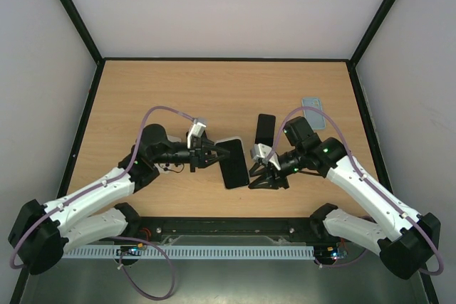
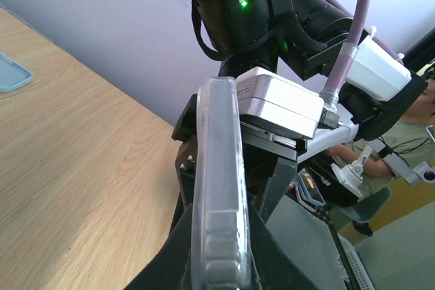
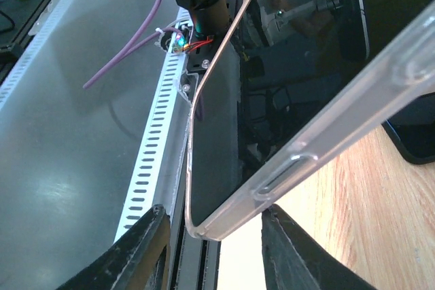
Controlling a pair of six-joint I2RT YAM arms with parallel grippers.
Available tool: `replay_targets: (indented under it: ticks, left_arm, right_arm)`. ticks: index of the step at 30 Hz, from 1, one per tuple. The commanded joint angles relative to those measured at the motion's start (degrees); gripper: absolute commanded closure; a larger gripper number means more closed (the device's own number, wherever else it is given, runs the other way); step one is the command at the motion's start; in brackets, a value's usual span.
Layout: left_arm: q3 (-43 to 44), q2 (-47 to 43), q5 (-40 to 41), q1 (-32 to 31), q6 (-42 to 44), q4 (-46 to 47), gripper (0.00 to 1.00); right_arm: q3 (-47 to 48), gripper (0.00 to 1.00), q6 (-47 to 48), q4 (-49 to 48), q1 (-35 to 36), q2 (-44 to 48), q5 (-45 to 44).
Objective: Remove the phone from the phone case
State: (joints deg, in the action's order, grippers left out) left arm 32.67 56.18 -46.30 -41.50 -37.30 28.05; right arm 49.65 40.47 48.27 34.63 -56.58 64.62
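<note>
The phone [image 1: 233,164], dark-screened and in its clear phone case [image 3: 326,140], is held off the table between the two arms. My left gripper [image 1: 208,154] is shut on the case's left edge; in the left wrist view the case rim [image 2: 217,188] runs up from between its fingers. My right gripper [image 1: 255,179] is at the phone's near right corner. In the right wrist view that gripper [image 3: 214,225] stands open astride the corner of the case, with a gap to the left finger [image 3: 146,242] and the right finger [image 3: 285,242] close under the case's side.
A second black phone [image 1: 265,129] lies on the wooden table behind the right gripper and also shows as a dark phone [image 3: 414,140] in the right wrist view. A pale blue case [image 1: 312,104] lies at the back right. Black frame posts border the table.
</note>
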Motion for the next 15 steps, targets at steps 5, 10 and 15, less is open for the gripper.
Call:
replay_targets:
  ticks: [5, 10, 15]
  left_arm:
    - [0.09, 0.71, -2.68, 0.1, -3.81, 7.94, 0.98]
    - [0.61, 3.58, -5.57, 0.1, -8.81, 9.25, 0.97]
    - [0.18, 4.06, -8.1, 0.1, -14.69, 14.01, 0.98]
  right_arm:
    - [-0.76, 0.74, 4.48, 0.82, 0.34, 0.85, 1.11]
    - [-0.28, 0.81, 11.04, 2.32, 0.35, 1.42, -1.22]
    - [0.29, 0.83, 13.58, 1.32, 0.35, 2.36, -3.21]
